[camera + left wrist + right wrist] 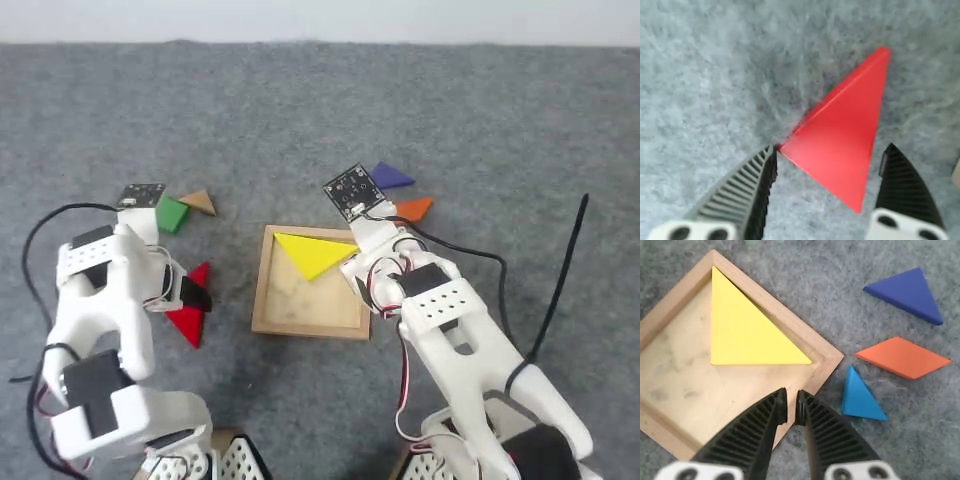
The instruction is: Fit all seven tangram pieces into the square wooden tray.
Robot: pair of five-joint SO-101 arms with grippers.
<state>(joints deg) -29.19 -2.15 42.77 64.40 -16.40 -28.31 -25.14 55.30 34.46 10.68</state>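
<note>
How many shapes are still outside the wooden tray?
6. Left of the tray: red triangle, green square, tan triangle. Right of it: dark blue triangle, orange parallelogram, light blue triangle. With the yellow triangle inside, that's all seven.

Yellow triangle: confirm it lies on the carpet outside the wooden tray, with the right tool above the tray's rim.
Not right. The yellow triangle lies inside the wooden tray, tucked into a corner, as the right wrist view shows. The right tool is above the tray's rim.

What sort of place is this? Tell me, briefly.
Probably a robotics test bench, not a home: a grey felt-like mat serves as the work surface, two white robot arms stand side by side, and a square wooden tray holds a yellow triangle.
</note>
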